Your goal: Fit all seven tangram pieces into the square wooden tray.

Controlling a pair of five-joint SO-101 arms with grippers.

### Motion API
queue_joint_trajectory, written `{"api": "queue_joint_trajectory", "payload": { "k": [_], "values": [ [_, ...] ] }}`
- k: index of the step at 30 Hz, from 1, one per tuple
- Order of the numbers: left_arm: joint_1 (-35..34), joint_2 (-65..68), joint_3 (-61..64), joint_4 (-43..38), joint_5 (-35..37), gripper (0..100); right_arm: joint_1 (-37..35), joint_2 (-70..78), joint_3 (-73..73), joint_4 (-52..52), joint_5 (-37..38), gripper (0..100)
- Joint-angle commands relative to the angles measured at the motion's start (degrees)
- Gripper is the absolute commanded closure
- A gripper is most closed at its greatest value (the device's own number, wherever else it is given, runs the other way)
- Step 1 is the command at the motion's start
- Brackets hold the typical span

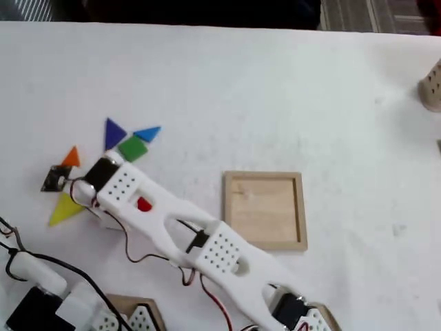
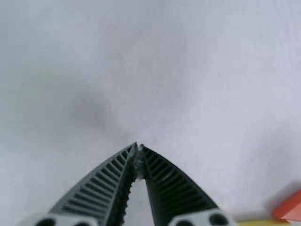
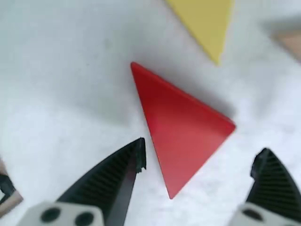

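Observation:
The square wooden tray lies right of the table's middle with nothing in it. At the left lie a dark blue triangle, a light blue triangle, a green square, an orange piece and a yellow triangle. The right arm stretches across to them. Its gripper is open, low over the red triangle, one finger on each side, with the yellow triangle just beyond. My left gripper is shut and holds nothing above bare table.
A perforated beige object stands at the right edge. The folded left arm, its cables and the wooden arm bases crowd the front edge. An orange-red piece shows at the corner of the left wrist view.

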Motion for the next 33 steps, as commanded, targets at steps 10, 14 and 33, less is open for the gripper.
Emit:
{"api": "queue_joint_trajectory", "payload": {
  "k": [10,14,33],
  "values": [
    [1.1,-0.6,-1.4,-1.2,0.5,98,0.5,-12.8,9.3,-2.5,-4.5,65.8],
    [1.1,-0.6,-1.4,-1.2,0.4,98,-1.2,-9.6,9.1,-4.6,2.5,65.8],
    [1.1,-0.5,-1.2,-1.2,0.3,98,-2.2,2.1,5.2,-6.0,6.2,65.8]
  ]
}}
